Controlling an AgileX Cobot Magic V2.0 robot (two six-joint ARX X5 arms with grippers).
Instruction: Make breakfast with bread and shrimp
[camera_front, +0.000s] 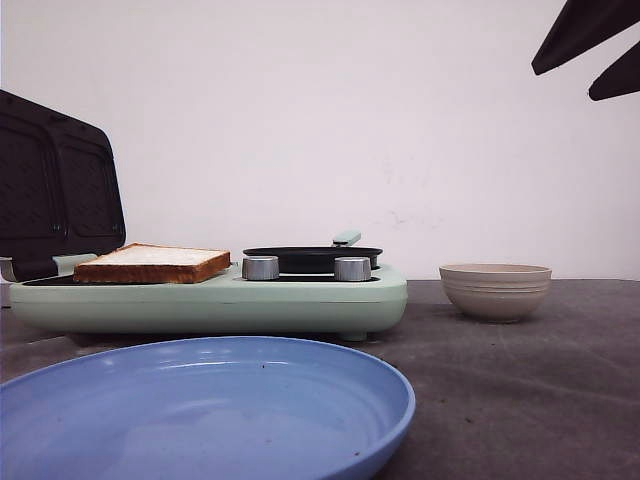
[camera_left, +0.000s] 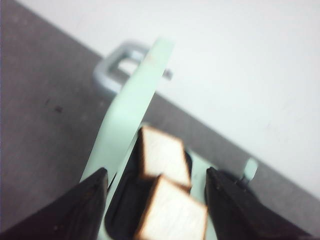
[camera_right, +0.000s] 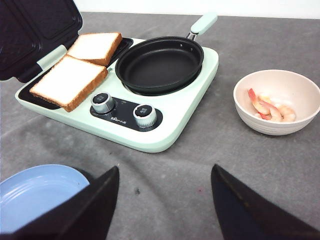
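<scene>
On the grill plate of the mint breakfast maker (camera_right: 165, 135) lie both bread slices (camera_right: 70, 82), soft, light, best pinched by the crust; shrimp (camera_right: 260, 106) (slick, curved, probably fiddly) sit in the ribbed bowl (camera_right: 272, 127). Left gripper (camera_left: 155, 202) and right gripper (camera_right: 165, 200) hang spread, empty

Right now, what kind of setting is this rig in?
Likely a staged kitchen tabletop: a mint breakfast maker with bread and a frying pan, plus a bowl of shrimp.
</scene>
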